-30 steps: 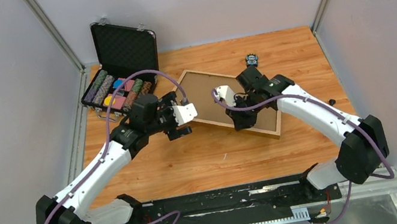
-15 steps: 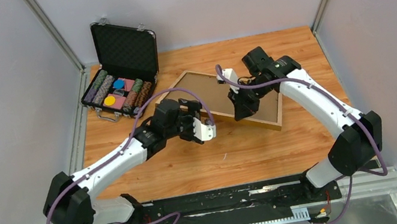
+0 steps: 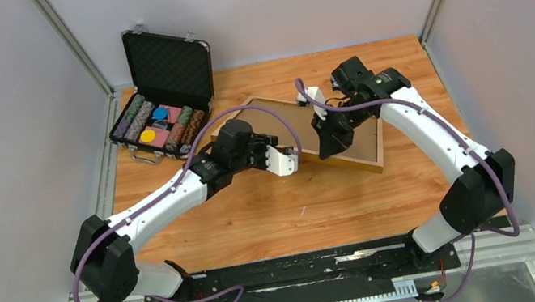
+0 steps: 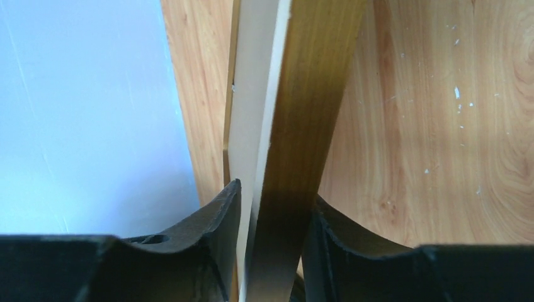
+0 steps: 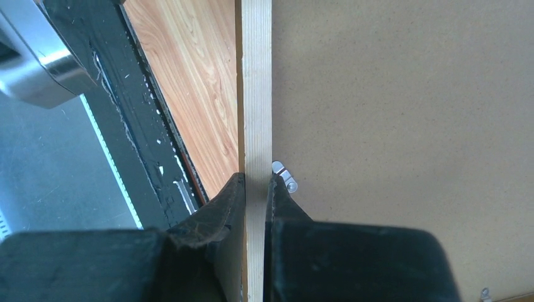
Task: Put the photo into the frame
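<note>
Mid-carry, the right arm holds the frame [image 3: 365,166] tilted above the tabletop [image 3: 275,215], left end effector [image 4: 271,202] still closing and right end effector [image 5: 255,184] clenched on a rail (the pale edge inside is probably the photo [image 4: 252,107]), so lowering it flat next calls for matched motion.
</note>
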Motion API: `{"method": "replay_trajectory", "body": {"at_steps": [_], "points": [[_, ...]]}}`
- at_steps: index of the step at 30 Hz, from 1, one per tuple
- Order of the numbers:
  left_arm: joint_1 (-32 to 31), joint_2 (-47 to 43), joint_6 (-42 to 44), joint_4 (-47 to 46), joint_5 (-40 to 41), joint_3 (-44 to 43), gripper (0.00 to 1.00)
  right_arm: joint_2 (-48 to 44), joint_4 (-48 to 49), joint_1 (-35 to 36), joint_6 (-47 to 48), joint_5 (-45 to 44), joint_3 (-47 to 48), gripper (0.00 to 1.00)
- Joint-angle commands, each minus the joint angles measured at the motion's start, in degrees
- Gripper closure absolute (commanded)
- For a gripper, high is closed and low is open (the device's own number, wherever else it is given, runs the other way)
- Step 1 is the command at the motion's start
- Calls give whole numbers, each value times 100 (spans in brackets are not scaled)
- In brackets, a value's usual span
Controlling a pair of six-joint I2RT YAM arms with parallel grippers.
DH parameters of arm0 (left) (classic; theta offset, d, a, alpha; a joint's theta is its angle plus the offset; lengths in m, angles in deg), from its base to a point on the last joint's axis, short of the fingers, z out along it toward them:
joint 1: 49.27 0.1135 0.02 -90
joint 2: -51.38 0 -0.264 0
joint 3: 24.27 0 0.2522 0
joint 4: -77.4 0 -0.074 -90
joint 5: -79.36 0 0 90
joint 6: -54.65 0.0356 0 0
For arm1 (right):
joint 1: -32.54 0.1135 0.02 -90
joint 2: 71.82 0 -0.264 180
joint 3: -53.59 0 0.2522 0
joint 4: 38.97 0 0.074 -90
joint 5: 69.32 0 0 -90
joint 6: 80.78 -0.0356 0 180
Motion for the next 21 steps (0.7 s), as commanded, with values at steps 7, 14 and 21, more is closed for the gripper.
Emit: {"method": "replay_trajectory", "body": {"at_steps": [7, 14, 21], "points": [[-120, 196, -333, 1155, 130, -1076, 93, -145, 141, -137, -133, -165, 671, 85], [-121, 240, -672, 2080, 31, -1646, 100, -540, 610, -199, -568, -742, 769, 24], [-121, 247, -625, 3024, -1, -2249, 100, -1145, 1116, -200, -831, -1370, 810, 0]]}}
